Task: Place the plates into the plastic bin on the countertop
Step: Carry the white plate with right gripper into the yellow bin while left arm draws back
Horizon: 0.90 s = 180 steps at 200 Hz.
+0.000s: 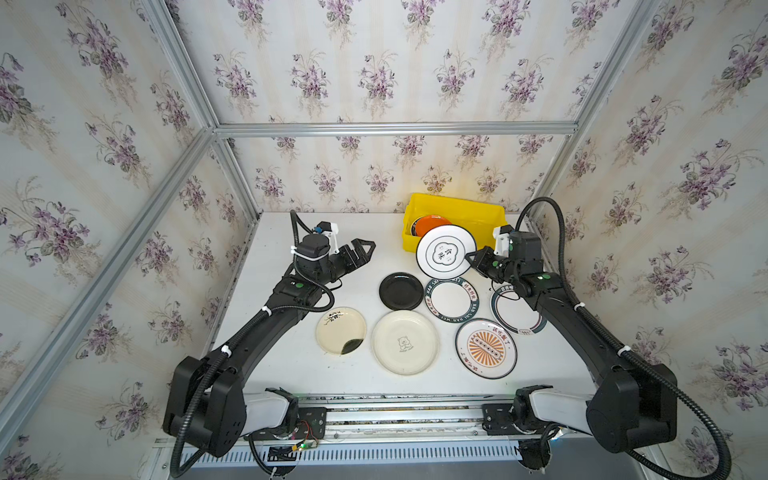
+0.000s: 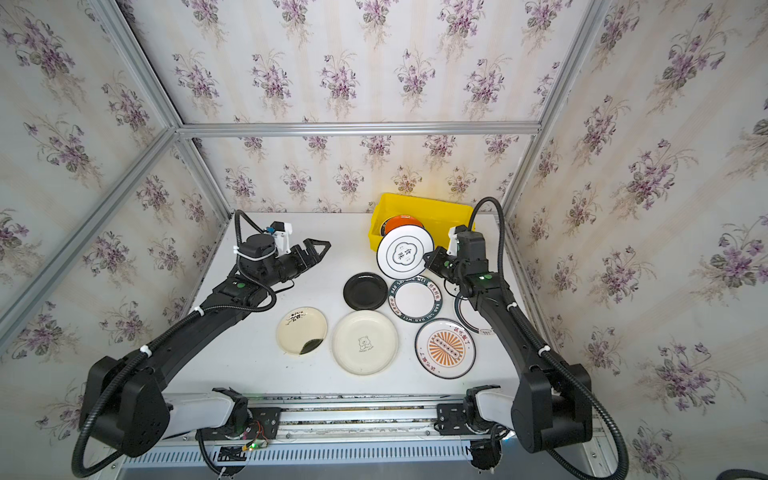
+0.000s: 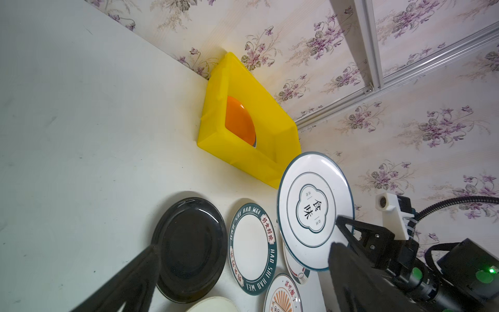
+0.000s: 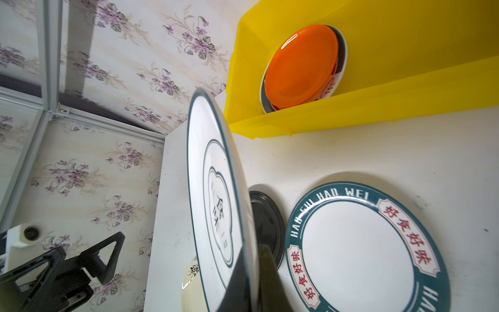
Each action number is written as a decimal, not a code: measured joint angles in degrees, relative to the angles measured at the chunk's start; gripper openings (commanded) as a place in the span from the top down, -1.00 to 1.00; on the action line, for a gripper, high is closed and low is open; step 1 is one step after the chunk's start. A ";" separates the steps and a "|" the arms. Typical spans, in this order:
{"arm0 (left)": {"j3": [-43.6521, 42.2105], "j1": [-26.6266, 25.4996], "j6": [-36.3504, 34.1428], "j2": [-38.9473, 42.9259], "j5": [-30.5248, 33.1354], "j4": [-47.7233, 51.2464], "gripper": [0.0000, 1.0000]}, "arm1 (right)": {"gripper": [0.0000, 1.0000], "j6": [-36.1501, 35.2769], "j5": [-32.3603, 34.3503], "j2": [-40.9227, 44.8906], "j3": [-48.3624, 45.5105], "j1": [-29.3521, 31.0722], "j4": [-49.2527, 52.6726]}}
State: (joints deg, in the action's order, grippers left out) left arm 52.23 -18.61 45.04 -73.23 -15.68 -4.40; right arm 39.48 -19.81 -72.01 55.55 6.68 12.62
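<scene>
Inside yellow bin [image 1: 457,202], orange plate [image 1: 430,224]. Beside bin, steeply tilted white plate [image 1: 446,251], rim pinched by right hand [image 1: 471,257]; left hand [image 1: 368,249] wide.

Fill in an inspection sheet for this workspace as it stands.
Surface: white countertop, faintly scuffed.
Job's things: yellow bin at the back holds an orange plate lying on another plate; six plates lie flat on the countertop; a white emblem plate is held tilted in front of the bin.
Clutter: nothing seen.
End effectors: left end effector open, empty, above the countertop; right end effector shut on the white emblem plate's rim.
Cables: black corrugated hoses run along both arms.
Surroundings: floral wallpaper walls, aluminium rails.
</scene>
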 measured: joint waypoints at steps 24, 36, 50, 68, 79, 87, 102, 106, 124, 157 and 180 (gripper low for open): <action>-2.16 1.49 -1.57 2.08 2.08 0.79 -0.99 | 1.00 -1.27 2.03 -0.09 2.45 -0.94 1.84; -3.04 2.75 -2.03 3.30 2.27 1.57 -0.99 | 1.00 -2.05 3.10 -0.09 3.32 -1.18 2.51; -3.50 4.11 -2.08 4.61 2.32 1.70 -0.99 | 1.00 -2.51 4.37 -0.13 4.39 -1.42 3.52; -4.22 5.66 -2.10 5.60 2.32 1.36 -0.99 | 1.00 -3.54 5.64 -1.31 6.29 -1.44 4.13; -5.14 6.43 -2.08 6.49 2.29 1.18 -0.99 | 1.00 -3.87 6.29 -2.64 7.72 -1.44 4.24; -5.73 6.82 -2.08 7.17 2.32 0.98 -0.99 | 1.00 -4.17 7.04 -3.82 8.90 -1.42 4.39; -6.05 7.41 -2.29 8.00 2.38 0.70 -0.99 | 1.00 -4.70 8.52 -6.01 10.47 -1.44 4.28; -6.12 7.56 -2.29 8.09 2.45 0.50 -0.99 | 1.00 -4.85 8.90 -6.64 10.82 -1.44 4.17; -6.27 8.74 -2.05 7.98 2.45 0.11 -0.99 | 1.00 -5.03 9.81 -9.97 12.85 -1.44 4.20; -9.44 11.85 0.31 5.79 -1.25 -5.77 -0.99 | 1.00 -5.01 10.64 -18.18 19.80 -1.57 3.65; -11.10 13.51 2.12 2.29 -6.69 -11.17 -0.99 | 1.00 -4.61 10.64 -24.17 25.09 -1.60 2.82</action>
State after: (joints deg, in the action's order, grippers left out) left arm 41.12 -5.10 47.16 -70.94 -22.37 -15.57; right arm 34.87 -9.17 -96.18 80.64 5.08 15.44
